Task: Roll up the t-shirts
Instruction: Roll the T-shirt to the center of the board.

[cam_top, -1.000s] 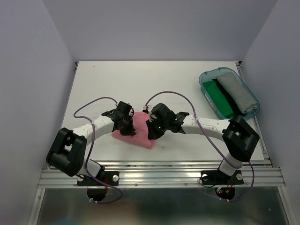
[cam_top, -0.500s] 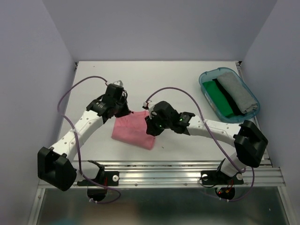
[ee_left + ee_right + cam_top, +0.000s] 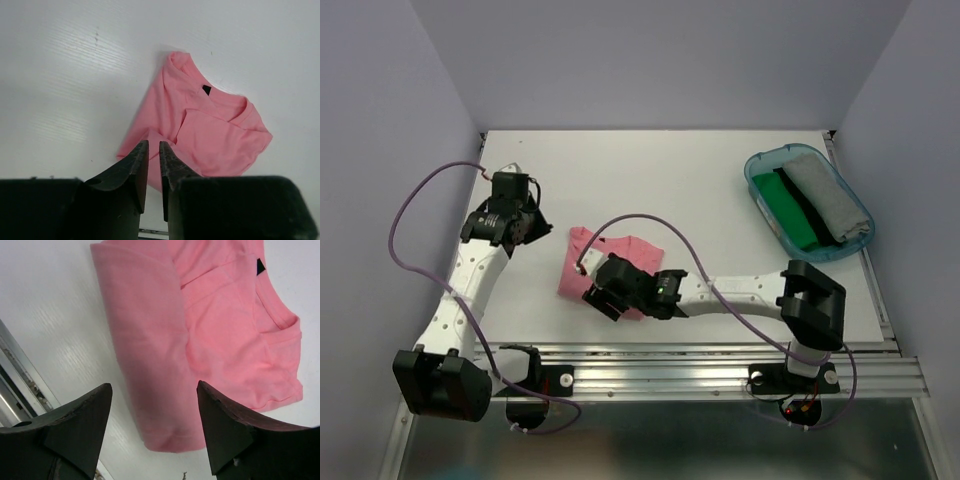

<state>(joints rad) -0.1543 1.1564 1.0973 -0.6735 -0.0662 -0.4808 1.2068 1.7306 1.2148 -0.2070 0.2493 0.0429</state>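
Salmon-pink t-shirt lies folded into a rough rectangle on the white tabletop, left of centre and close to the near edge. It is flat with soft creases. Its small dark neck label faces up near the collar at the far end. One thick folded edge runs along the shirt's length, and a sleeve hem shows at a corner. The right claw sits over the near end of the shirt and covers part of it from above. In the right wrist view, the right claw has its two dark fingers spread wide, with pink cloth filling the space between them. Nothing is pinched, and I cannot tell whether the fingertips touch the fabric. The left claw is off to the shirt's left, clear of it and over bare tabletop. Its fingers are almost together, with a thin slit between them, and they grip nothing. At the far right of the tabletop, well apart from the shirt, a translucent teal tub holds a green cloth piece and a grey cloth piece side by side.
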